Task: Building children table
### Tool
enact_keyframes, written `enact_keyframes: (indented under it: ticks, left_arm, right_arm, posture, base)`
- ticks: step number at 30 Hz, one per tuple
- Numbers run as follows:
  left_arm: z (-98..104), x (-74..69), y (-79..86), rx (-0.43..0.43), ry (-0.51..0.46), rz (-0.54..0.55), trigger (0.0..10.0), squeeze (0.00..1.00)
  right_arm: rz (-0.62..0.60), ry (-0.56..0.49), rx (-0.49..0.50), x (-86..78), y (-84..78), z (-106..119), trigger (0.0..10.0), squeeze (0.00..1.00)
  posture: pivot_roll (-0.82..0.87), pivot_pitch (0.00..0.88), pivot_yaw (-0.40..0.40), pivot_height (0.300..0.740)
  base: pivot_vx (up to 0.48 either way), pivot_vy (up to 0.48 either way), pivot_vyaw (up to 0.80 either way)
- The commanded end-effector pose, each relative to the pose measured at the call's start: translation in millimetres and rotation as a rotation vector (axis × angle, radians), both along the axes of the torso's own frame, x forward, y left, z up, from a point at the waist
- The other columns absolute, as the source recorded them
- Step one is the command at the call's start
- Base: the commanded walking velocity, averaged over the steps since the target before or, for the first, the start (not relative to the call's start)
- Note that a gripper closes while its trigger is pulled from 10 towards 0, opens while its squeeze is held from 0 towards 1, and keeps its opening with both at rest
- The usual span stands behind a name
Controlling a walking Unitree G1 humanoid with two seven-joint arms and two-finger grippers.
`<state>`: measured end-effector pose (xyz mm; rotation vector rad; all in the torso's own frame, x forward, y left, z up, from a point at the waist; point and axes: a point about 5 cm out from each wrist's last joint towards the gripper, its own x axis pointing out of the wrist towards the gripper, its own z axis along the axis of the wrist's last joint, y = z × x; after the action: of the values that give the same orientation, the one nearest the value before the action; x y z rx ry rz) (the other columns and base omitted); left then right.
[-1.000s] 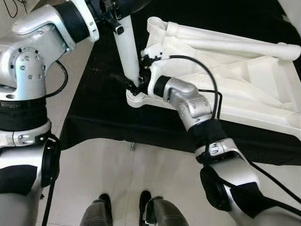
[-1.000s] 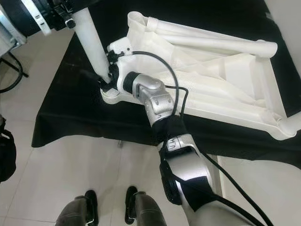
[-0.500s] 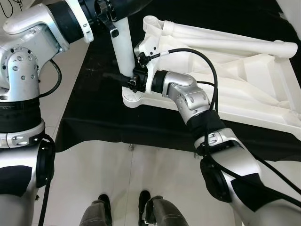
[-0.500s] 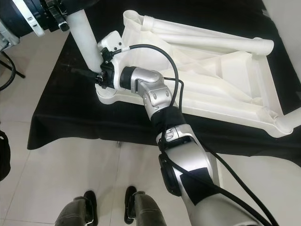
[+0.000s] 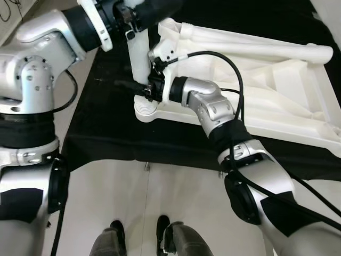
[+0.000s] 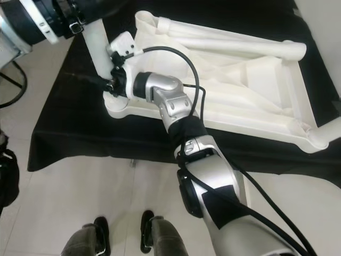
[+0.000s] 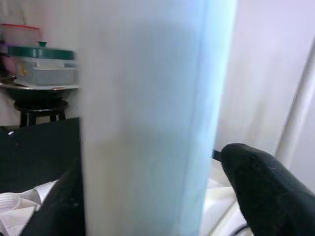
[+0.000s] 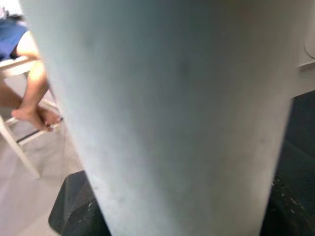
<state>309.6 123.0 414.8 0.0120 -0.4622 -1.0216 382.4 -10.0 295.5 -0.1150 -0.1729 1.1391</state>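
Alignment matters: the white cylindrical plastic leg, clamped by left tool and right tool, should be kept upright over the near-left corner socket of the upturned white plastic tabletop.

Both grippers crowd the table leg; black cloth beside lies open

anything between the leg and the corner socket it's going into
Nothing visible. The white leg stands with its lower end at the corner socket of the upturned tabletop, held by the left end effector and right end effector.
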Motion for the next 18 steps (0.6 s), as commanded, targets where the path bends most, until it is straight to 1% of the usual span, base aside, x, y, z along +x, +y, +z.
enact_keyframes:
  ticks: [1,3,4,6,8,11,12,14,16,18]
  left_arm:
    - [-13.3,-2.4,-25.8,0.084,0.039,-0.107,10.0,0.0]
    - [-10.2,-0.3,-23.3,0.075,0.044,-0.09,10.0,0.0]
    - [-10.2,-0.3,-23.3,0.075,0.044,-0.09,10.0,0.0]
    - [-10.5,-1.0,-22.6,0.075,0.046,-0.092,10.0,0.0]
    - [-10.5,-1.0,-22.6,0.075,0.046,-0.092,10.0,0.0]
    - [-14.0,-2.0,-24.3,0.086,0.048,-0.101,10.0,0.0]
    - [-14.0,-2.0,-24.3,0.086,0.048,-0.101,10.0,0.0]
    - [-16.6,-1.7,-26.1,0.091,0.05,-0.104,10.0,0.0]
    - [-17.0,-1.5,-26.4,0.09,0.05,-0.104,10.0,0.0]
    - [-16.5,-0.6,-27.1,0.089,0.048,-0.102,10.0,0.0]
  right_arm:
    - [0.001,0.047,-0.003,-2.6,17.2,-2.0,0.0,0.0]
    - [-0.082,0.08,0.028,2.4,13.6,-6.3,0.0,0.0]
    - [-0.082,0.08,0.028,2.4,13.6,-6.3,0.0,0.0]
    - [-0.143,0.099,0.062,5.5,9.3,-10.6,0.0,0.0]
    - [-0.143,0.099,0.062,5.5,9.3,-10.6,0.0,0.0]
    - [-0.167,0.105,0.104,4.6,6.9,-15.6,0.0,0.0]
    - [-0.167,0.105,0.104,4.6,6.9,-15.6,0.0,0.0]
    - [-0.213,0.098,0.149,1.8,5.2,-23.0,0.0,0.0]
    - [-0.232,0.094,0.16,0.9,4.6,-25.5,0.0,0.0]
    - [-0.301,0.107,0.173,0.9,1.1,-33.6,0.0,0.0]
  posture:
    - [-0.14,0.283,-0.101,0.74]
    - [-0.14,0.285,-0.103,0.74]
    - [-0.14,0.285,-0.103,0.74]
    - [-0.14,0.289,-0.102,0.74]
    - [-0.14,0.289,-0.102,0.74]
    - [-0.14,0.289,-0.102,0.74]
    - [-0.14,0.289,-0.102,0.74]
    - [-0.14,0.291,-0.102,0.74]
    - [-0.14,0.291,-0.102,0.74]
    - [-0.14,0.296,-0.105,0.74]
  base:
    - [0.0,0.0,0.0]
    - [0.0,0.0,0.0]
    - [0.0,0.0,0.0]
    - [0.0,0.0,0.0]
    - [0.0,0.0,0.0]
    - [0.0,0.0,0.0]
    - [0.0,0.0,0.0]
    - [0.0,0.0,0.0]
    - [0.0,0.0,0.0]
    - [0.0,0.0,0.0]
